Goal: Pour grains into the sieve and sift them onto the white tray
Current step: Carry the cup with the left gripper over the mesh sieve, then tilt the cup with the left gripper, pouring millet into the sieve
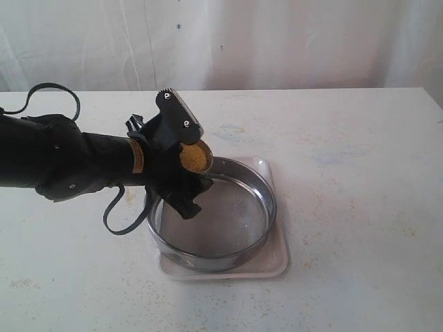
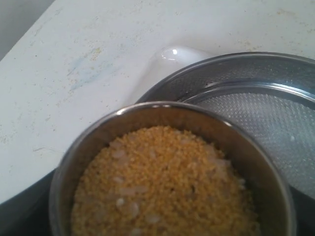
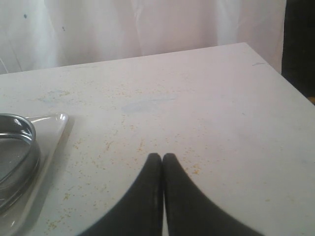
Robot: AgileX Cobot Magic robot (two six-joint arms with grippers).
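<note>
High exterior, close wrist views, shared sieve (image 1: 214, 261) (image 2: 236, 61) (image 3: 30, 147)

In the left wrist view the steel cup (image 2: 197, 122) is cut by the picture's edge, along with some of the grains (image 2: 162, 182), and its rim is blurred. The sieve (image 2: 256, 66) also runs off the edge and hides all but one corner of the white tray (image 2: 172, 53). In the exterior view the fingers of the left tool (image 1: 188, 162) cover the cup's wall and a stretch of the sieve's rim, and the left arm (image 1: 55, 159) is cut off at the left edge. In the right wrist view the right tool (image 3: 162, 164) shows only its tips. The yellow specks (image 3: 106, 145) on the table (image 3: 221, 108) are too small to identify.
</note>
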